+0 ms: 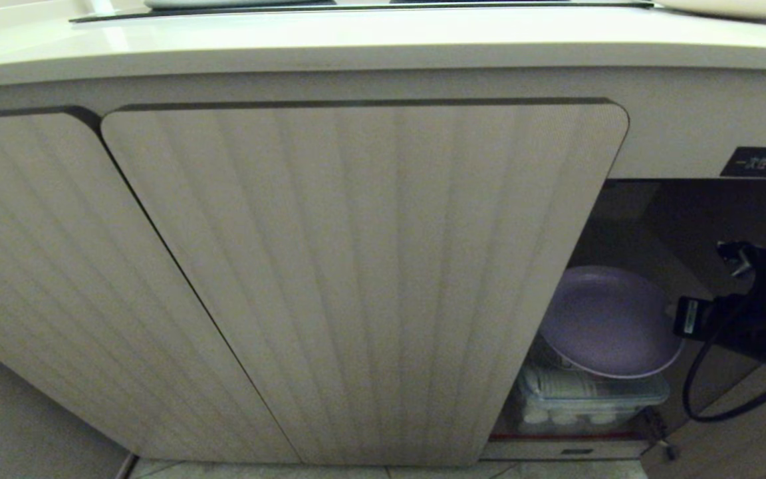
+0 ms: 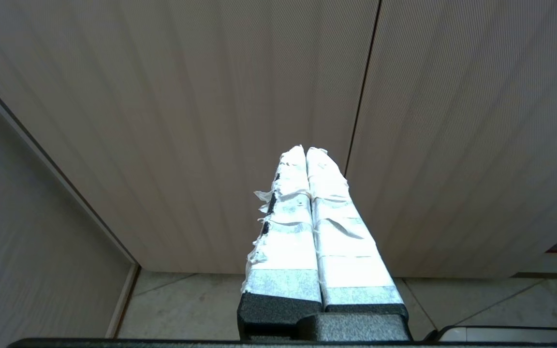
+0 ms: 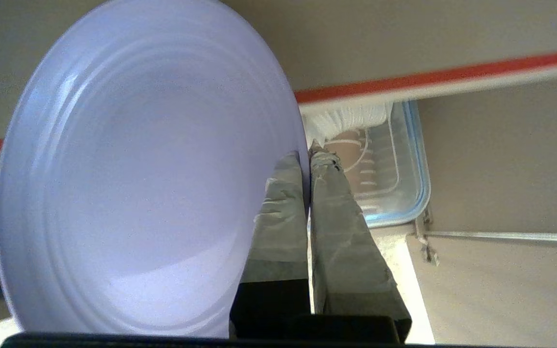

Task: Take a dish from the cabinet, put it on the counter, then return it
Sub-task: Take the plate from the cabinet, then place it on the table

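Dish: round, shallow, lavender plastic plate with a low rim, held tilted in the open right-hand bay of the cabinet, above a clear lidded storage box on the cabinet floor. Whether the plate is clear of what lies beneath it I cannot tell.

Right gripper: my jaws are clamped on the plate's rim, one taped finger on each face of the edge. The arm reaches in from the right side of the opening, its black cable looping below.

Left gripper: jaws pressed together on nothing, parked facing the closed ribbed doors, away from the work.

Risks, as I judge them: the hold is a thin pinch at one edge of a smooth plate, so its weight could pivot it or slide it out if I swing quickly. The opening is narrow; the far rim could strike the edge of the closed ribbed door, or the shelf with the red strip. The cable could snag on the frame.

Surface: the table runs above the doors, cream, round-edged, with a black inset panel at its back.

Room: small black label with white characters over the open bay; pale tiled floor below.
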Robot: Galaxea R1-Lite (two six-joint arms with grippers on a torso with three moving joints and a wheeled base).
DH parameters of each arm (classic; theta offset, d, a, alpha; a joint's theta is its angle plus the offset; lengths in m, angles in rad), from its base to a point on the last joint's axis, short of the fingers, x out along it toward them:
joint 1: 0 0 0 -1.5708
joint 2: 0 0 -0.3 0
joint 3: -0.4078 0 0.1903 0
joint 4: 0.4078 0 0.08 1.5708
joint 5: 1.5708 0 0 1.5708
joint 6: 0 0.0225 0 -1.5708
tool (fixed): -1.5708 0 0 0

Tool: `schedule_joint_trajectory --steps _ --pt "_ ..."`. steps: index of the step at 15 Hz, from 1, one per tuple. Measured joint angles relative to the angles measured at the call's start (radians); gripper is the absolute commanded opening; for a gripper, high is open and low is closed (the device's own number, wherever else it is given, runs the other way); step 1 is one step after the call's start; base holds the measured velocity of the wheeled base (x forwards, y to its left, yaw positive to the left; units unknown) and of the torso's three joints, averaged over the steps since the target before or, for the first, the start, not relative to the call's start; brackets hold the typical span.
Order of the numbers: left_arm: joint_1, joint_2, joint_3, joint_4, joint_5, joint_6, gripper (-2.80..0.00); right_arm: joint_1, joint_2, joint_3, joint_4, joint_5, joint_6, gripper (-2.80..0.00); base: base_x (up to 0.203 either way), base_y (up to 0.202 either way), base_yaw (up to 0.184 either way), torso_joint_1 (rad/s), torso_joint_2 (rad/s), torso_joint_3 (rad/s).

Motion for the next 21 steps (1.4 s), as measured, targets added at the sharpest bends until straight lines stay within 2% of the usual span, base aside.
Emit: schedule_joint_trajectory --steps 6,14,21 --pt "0.0 0.0 0.0 0.0 -0.001 0.0 -2.8 -0.001 -0.083 0.101 -0.001 0.002 0.038 -2.8 0.0 0.0 0.0 0.0 0.0 0.0" --pt "0.0 0.0 0.0 0.0 -0.001 0.0 -2.8 -0.005 -0.182 0.206 0.0 0.002 0.041 -2.8 0.0 0.0 0.0 0.0 0.0 0.0" --pt "0.0 0.0 0.0 0.0 0.0 0.0 -2.8 -0.046 -0.228 0.266 0.011 0.0 0.038 -2.8 0.0 0.0 0.0 0.0 0.0 0.0"
